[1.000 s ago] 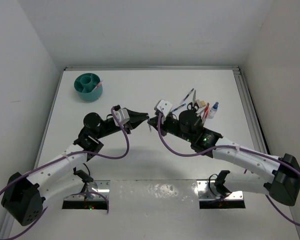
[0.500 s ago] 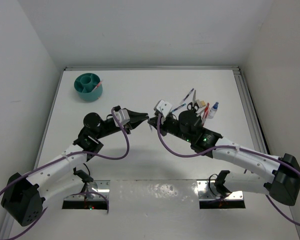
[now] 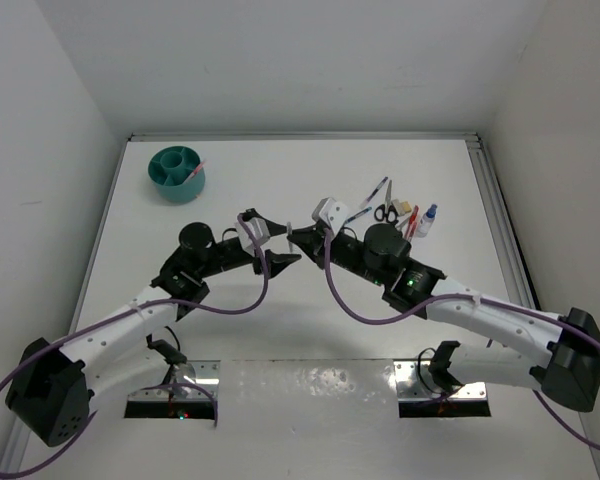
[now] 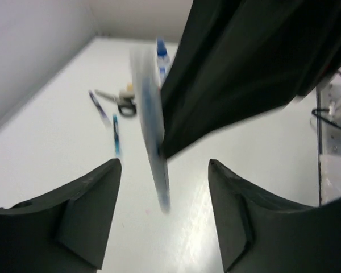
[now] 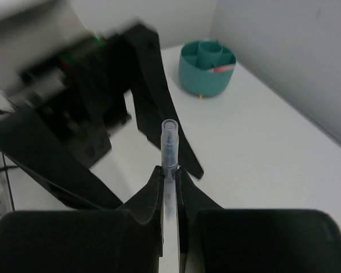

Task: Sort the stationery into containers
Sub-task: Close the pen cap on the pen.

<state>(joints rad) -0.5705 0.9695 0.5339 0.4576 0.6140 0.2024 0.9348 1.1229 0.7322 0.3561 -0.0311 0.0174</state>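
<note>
While the pen (image 5: 169,151) stands pinched upright in the right gripper (image 5: 169,172) over the middle of the table (image 3: 280,180), the left gripper (image 4: 165,168), closed a second ago, has spread its jaws wide and now brackets the pen without touching it. This looks like a handover being set up, so that the left arm can carry the pen to the organiser (image 3: 177,172) at far left.

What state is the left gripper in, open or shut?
Open: in its wrist view the left gripper has its fingers wide apart; the pen between them is pinched by the shut right gripper.
</note>
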